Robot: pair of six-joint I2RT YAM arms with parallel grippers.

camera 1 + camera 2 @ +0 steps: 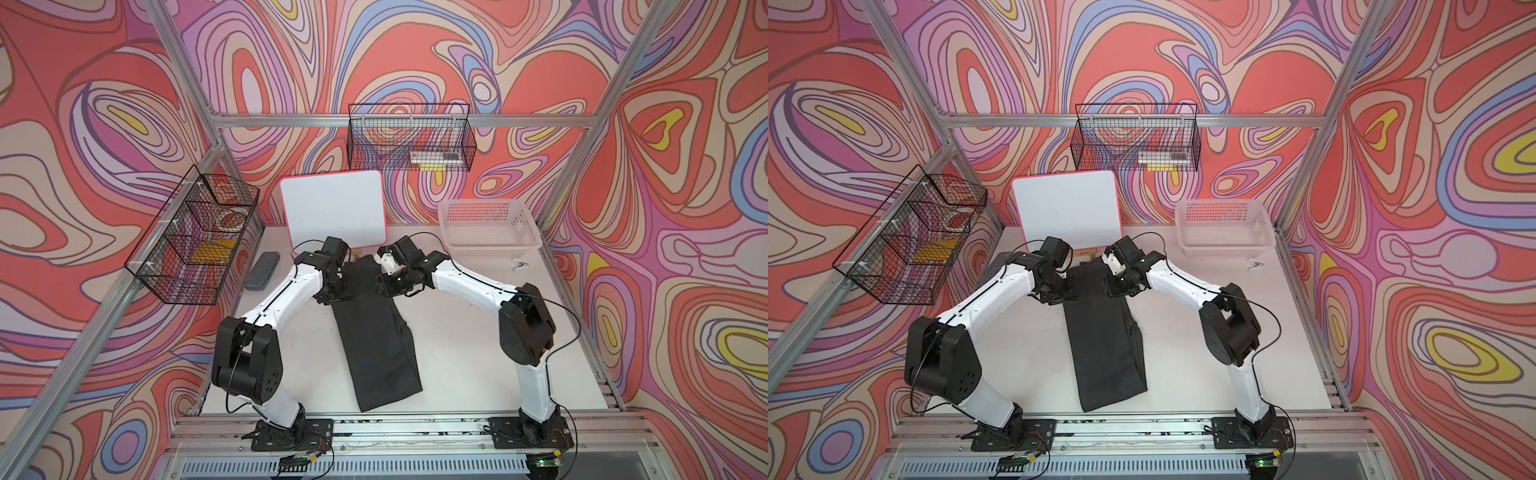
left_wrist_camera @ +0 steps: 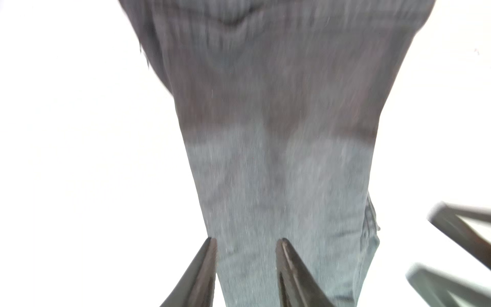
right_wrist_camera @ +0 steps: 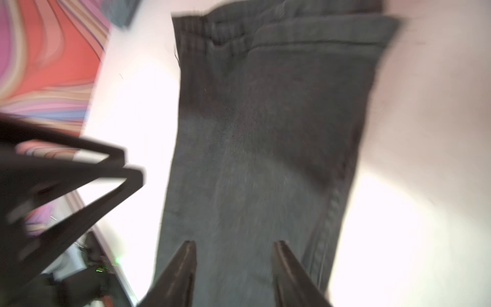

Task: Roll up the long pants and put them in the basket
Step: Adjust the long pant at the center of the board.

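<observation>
White desk (image 1: 478,340): long charcoal-black denim pants (image 1: 374,345) lie flat | left claw (image 2: 247,240): partly open over pants' far end, grips nothing | right claw (image 3: 235,242): partly open beside it, grips nothing

Your table (image 1: 478,332) is a flat white top, seen whole in both top views. Down its middle you have the long pants (image 1: 376,345), dark charcoal, laid flat as one long narrow strip with one leg folded over the other. Their near end comes right up to the table's front edge. Their far end reaches close to the foot of the whiteboard (image 1: 332,212), which stands on the table tilted back against the rear wall. In your far right corner sits the white plastic basket (image 1: 494,249). A small white clip (image 1: 519,263) lies just in front of it, not touching. On the far left lies the grey eraser (image 1: 262,270), flat, near the table's side edge.
</observation>
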